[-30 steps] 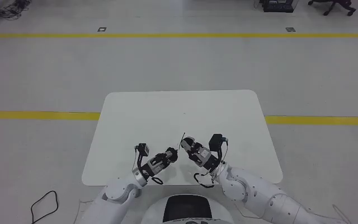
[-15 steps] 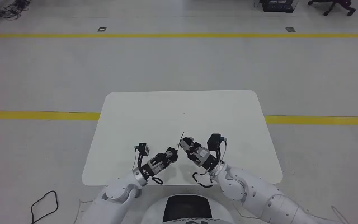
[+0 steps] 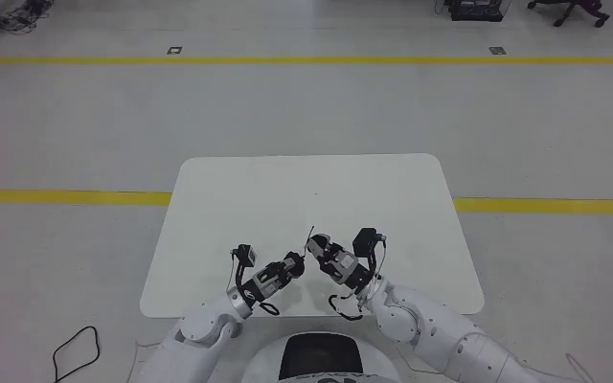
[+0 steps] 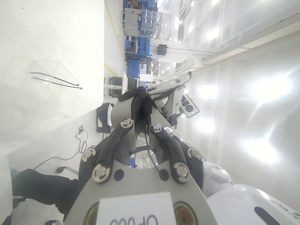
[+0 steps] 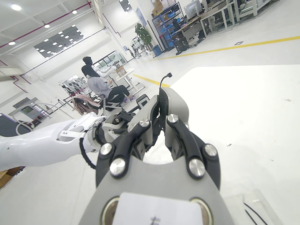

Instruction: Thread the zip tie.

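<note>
A thin black zip tie [image 3: 311, 236] stands up between the two grippers over the front of the white table [image 3: 287, 191]. My right gripper [image 3: 319, 247] is shut on it. In the right wrist view the tie [image 5: 164, 79] curves out past the closed fingertips [image 5: 173, 99], head end outermost. My left gripper [image 3: 293, 265] sits close beside the right one, shut [image 4: 140, 94]. Something black shows at its tips, apparently the tie's other end. In the left wrist view the tie's head [image 4: 189, 73] pokes up beyond.
A clear tray [image 4: 63, 71] holding spare black zip ties [image 4: 56, 80] lies on the table near the front edge. Its corner also appears in the right wrist view [image 5: 257, 195]. People sit at desks far off in the room.
The right arm has edged slightly toward the left gripper, and the upright tie has shifted with it. The left arm has not moved.
</note>
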